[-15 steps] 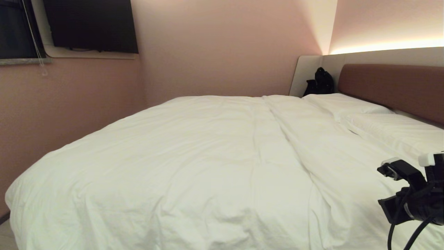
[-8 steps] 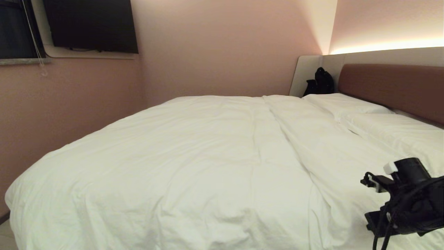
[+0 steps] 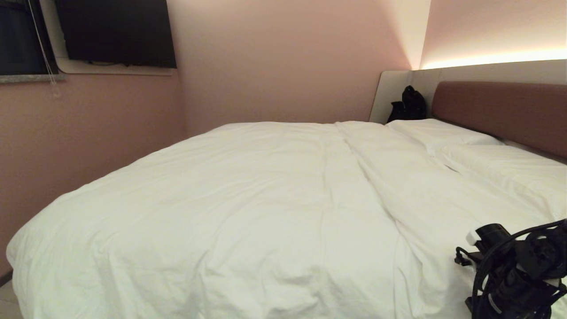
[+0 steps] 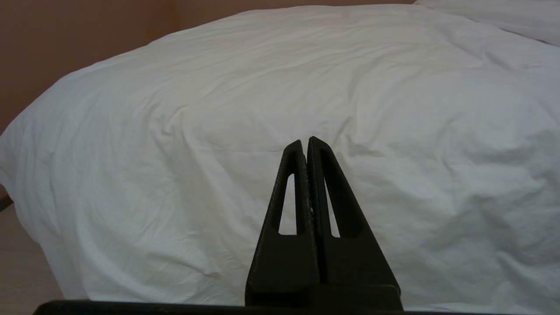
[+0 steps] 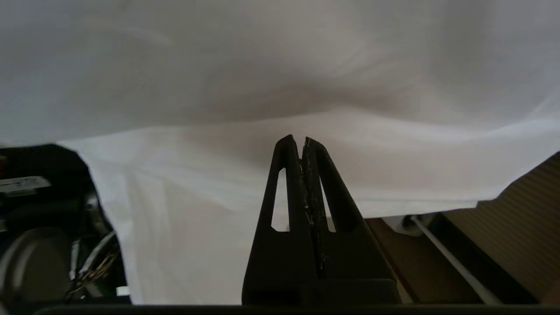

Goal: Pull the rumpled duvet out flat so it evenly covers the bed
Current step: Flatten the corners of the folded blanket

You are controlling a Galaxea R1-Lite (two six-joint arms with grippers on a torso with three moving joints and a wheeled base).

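Dropping: the right arm (image 3: 514,274) has sunk toward the near right corner of the head view over the last second; a moment ago its wrist stood higher, above the duvet's right side.
Right gripper (image 5: 302,144): fingers pressed together with nothing between them, pointing at the duvet's hanging side near its lower hem.
Left gripper (image 4: 305,146): parked, closed and empty, facing the duvet from the near side, not touching it.
Duvet (image 3: 248,208): spread over almost the whole bed (image 3: 496,110), reaching the far side and draping over the near and left edges; only soft creases and one long fold running from the far edge toward the near right.
Pillows (image 3: 465,148): bare at the head end, beside the duvet's upper edge.
Unchanged: the duvet lies as it did a second ago; no fold has shifted with the arm's drop.
Meaning: judged from this, the pulling looks finished or nearly so, and the right arm seems to be drawing away empty rather than going for a new hold.
Left to do: at most, smoothing the long fold.
Risk: the cables on the arm could catch cloth on the way down.
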